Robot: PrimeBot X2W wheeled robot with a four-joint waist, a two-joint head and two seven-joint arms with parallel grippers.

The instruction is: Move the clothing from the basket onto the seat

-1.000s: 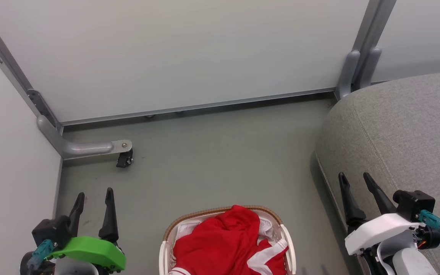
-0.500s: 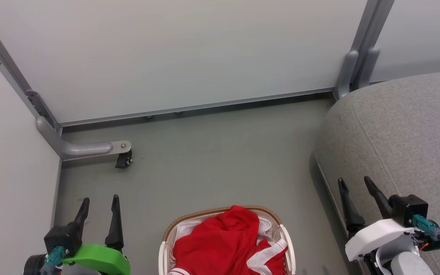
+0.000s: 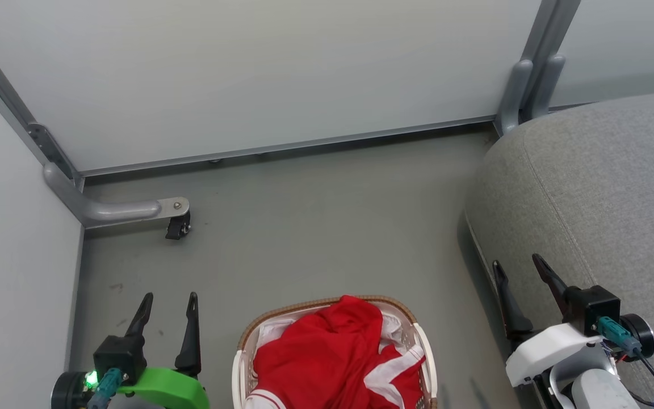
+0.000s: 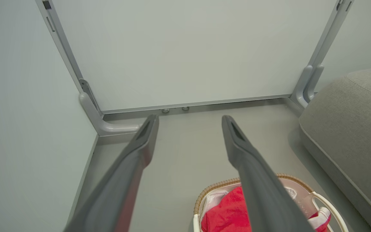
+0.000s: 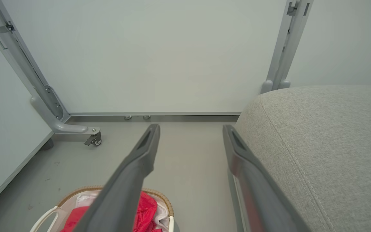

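A pale wall panel (image 3: 9, 255) stands at the far left, meeting the grey floor (image 3: 315, 227). A metal foot with a small caster (image 3: 177, 227) juts rightward from it. Nearer, the left pincer (image 3: 170, 296) hangs above bare floor, fingers spread wide and empty, pointing to the far side.

Just right of it stands the basket (image 3: 281, 313), its rounded far end toward the back panel (image 3: 276, 74). Its near end is cut off at the picture's edge, so its long axis cannot be told. The clothing (image 3: 327, 358) lies heaped inside, a red mound peaking at the far rim, with a white band running diagonally from near left to far right. Open floor reaches from the basket to the back panel, and a narrower strip separates the basket from the seat (image 3: 599, 187).

The right pincer (image 3: 516, 261), also wide and empty, points far, above the seat's left edge. That edge runs near to far and ends in a rounded far corner.
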